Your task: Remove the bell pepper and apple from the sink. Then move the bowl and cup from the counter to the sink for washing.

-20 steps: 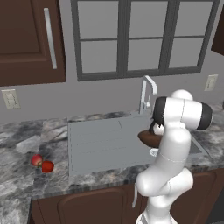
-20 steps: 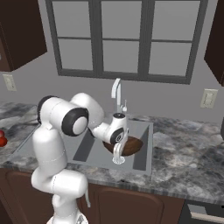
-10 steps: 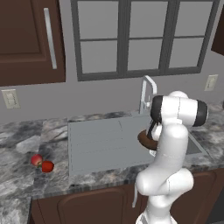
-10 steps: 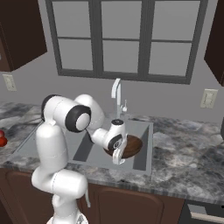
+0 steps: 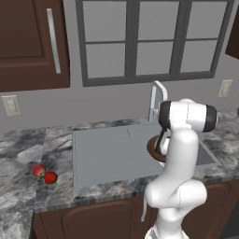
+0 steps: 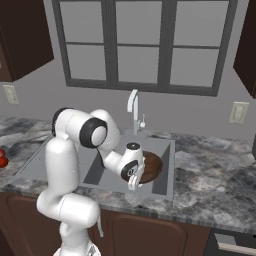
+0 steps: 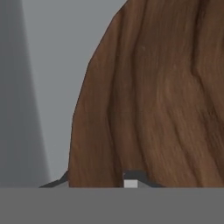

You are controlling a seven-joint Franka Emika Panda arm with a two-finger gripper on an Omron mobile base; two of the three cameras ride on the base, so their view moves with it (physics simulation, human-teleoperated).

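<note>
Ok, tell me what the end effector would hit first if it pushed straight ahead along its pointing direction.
Most likely the wide dark-brown wooden bowl, right in front of the end effector inside the matte grey sink; the exact gap is unclear.

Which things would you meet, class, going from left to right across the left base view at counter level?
Pinkish-red apple → bright red bell pepper → ribbed grey sink drainboard → dark-brown wooden bowl.

White arm folded forward and down, claw (image 6: 133,181) low, pointing downward
</note>
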